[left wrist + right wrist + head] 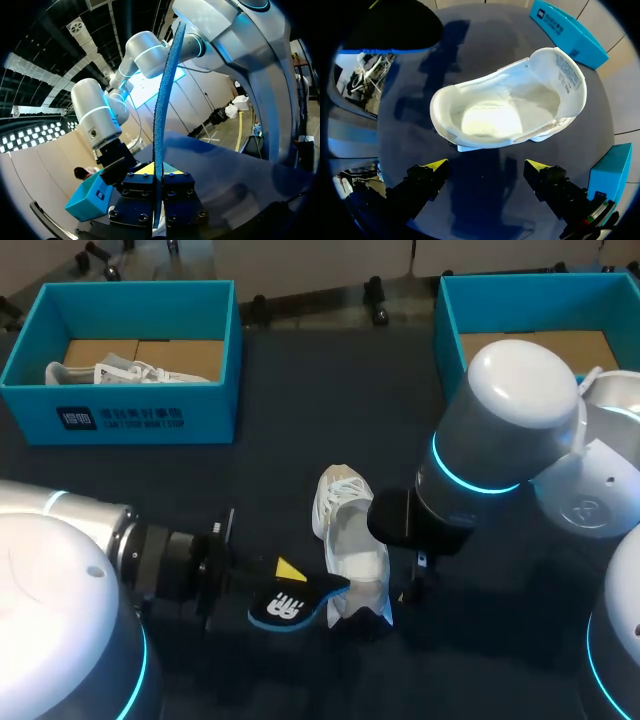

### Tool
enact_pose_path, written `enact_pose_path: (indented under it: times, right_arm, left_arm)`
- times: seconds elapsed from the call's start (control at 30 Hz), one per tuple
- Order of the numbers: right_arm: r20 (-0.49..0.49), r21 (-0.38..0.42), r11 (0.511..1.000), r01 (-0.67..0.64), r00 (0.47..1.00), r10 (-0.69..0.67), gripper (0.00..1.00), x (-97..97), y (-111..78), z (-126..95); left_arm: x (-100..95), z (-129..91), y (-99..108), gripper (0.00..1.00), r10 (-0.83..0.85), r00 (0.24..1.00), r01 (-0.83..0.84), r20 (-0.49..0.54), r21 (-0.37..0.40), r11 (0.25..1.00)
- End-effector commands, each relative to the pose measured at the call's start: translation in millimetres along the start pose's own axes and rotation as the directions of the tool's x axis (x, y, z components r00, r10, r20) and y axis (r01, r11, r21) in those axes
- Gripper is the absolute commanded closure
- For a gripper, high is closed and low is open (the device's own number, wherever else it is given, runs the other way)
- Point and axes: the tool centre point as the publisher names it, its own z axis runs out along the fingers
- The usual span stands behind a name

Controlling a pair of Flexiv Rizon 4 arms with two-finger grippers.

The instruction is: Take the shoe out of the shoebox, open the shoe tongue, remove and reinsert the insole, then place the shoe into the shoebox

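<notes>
A white shoe (350, 540) lies on the dark table, its opening up and its inside bare (510, 107). My left gripper (278, 575) is beside the shoe's heel, shut on a black insole with a blue edge (290, 605). That insole is held upright over the table. In the left wrist view the insole (165, 100) stands edge-on between the fingers of the left gripper (159, 172). My right gripper (486, 165) hangs open just above the table next to the shoe, holding nothing. In the head view the right arm (500, 440) hides it.
A blue shoebox (120, 405) at the back left holds another white shoe (130, 370). A second blue shoebox (450, 310) stands at the back right, partly behind my right arm. Both boxes (567, 30) (610, 170) flank the shoe in the right wrist view.
</notes>
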Motion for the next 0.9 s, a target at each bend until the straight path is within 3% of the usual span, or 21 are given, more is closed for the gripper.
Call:
enact_pose_path:
  times: [0.03,0.4,0.9]
  right_arm:
    - [-0.001,-0.001,1.000,0.000,1.000,0.000,0.00,0.2,-0.3,1]
    - [-0.001,-0.001,1.000,0.000,1.000,0.000,0.00,0.2,-0.3,1]
    - [-0.001,-0.001,1.000,0.000,1.000,0.000,0.00,0.2,-0.3,1]
  left_arm:
    - [7.9,10,6,1.00,-0.016,1.000,0.016,0.000,-0.011,1.000]
    - [7.6,28,17,1.00,-0.014,0.998,0.013,0.056,0.006,1.000]
    - [-4.0,34,42,1.00,-0.046,0.993,0.051,0.113,-0.045,0.998]
